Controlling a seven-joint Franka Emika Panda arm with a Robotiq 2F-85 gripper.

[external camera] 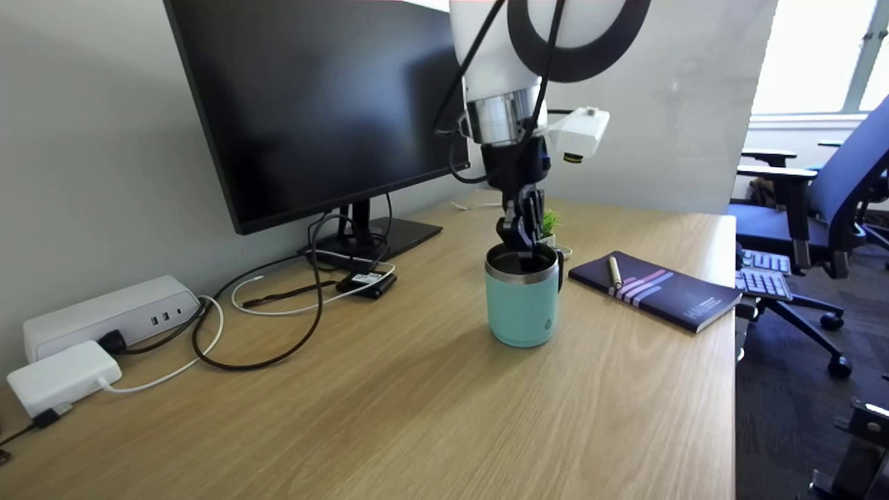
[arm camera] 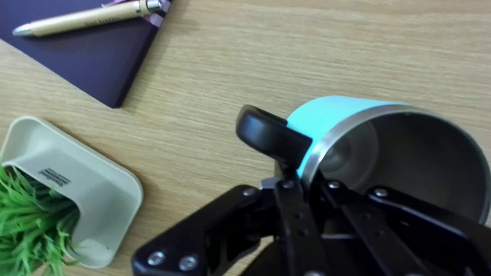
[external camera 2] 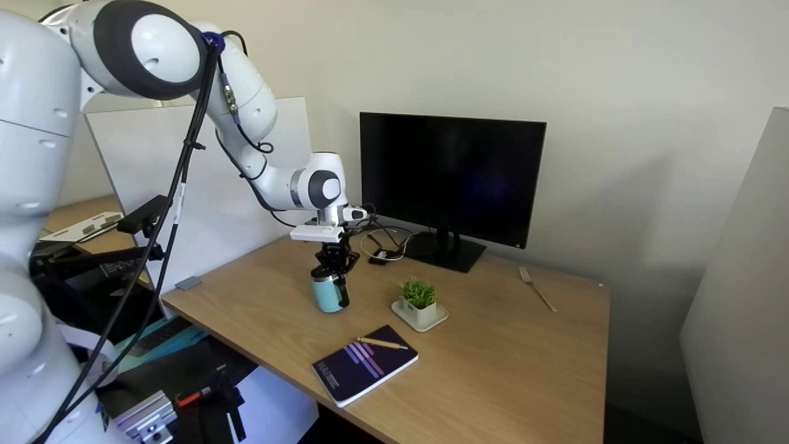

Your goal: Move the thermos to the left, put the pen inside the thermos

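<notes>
The thermos, a teal mug with a steel rim and dark handle, shows in both exterior views and at the right of the wrist view. It is roughly upright at the desk surface; I cannot tell whether its base touches. My gripper points down and is shut on the thermos wall beside the handle, one finger inside the rim and one outside. The fingertips are hidden. The pen, light and thin, lies on the dark notebook.
A small potted plant on a pale tray stands near the thermos. A monitor, loose cables and a white power block are along the wall. A fork lies on the desk's far side.
</notes>
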